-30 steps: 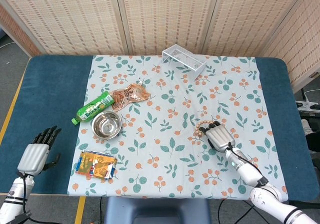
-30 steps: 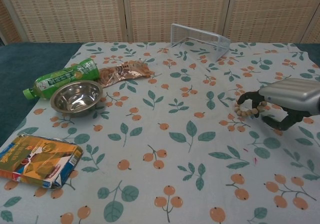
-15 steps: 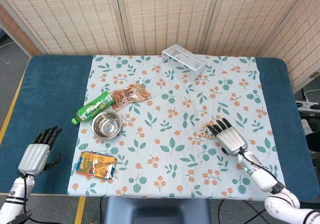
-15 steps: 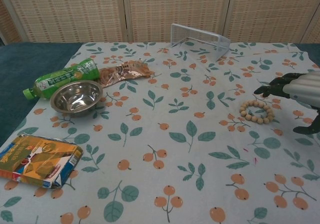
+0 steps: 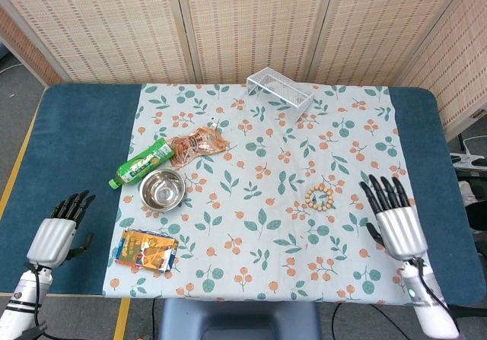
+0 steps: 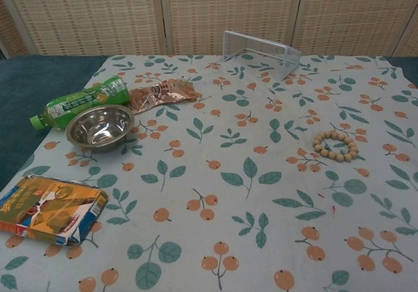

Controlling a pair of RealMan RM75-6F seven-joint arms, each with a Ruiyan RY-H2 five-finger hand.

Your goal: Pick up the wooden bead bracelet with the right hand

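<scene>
Your right hand (image 5: 398,222) shows only in the head view; the chest view misses both hands, so you have no side-on check of how high the fingers sit. There the right hand is spread flat with its fingers (image 5: 383,192) well apart and nothing in its grasp. The wooden bead bracelet (image 5: 319,198) lies flat on the floral tablecloth (image 5: 259,226), off to the left of those fingertips and clear of them. In the chest view the bracelet (image 6: 335,146) reads as a closed ring of pale beads.

Your left hand (image 5: 57,230) rests over the blue table (image 5: 68,157), fingers loosely apart and holding nothing; its arm is cut off by the bottom edge.

Beyond the left fingers sit the snack box (image 6: 49,208), steel bowl (image 6: 99,126), green bottle (image 6: 81,101) and brown wrapper (image 6: 162,95). The writing on the bottle label and on the box is too small to read. A clear plastic stand (image 6: 260,51) stands far ahead of the right fingers.
</scene>
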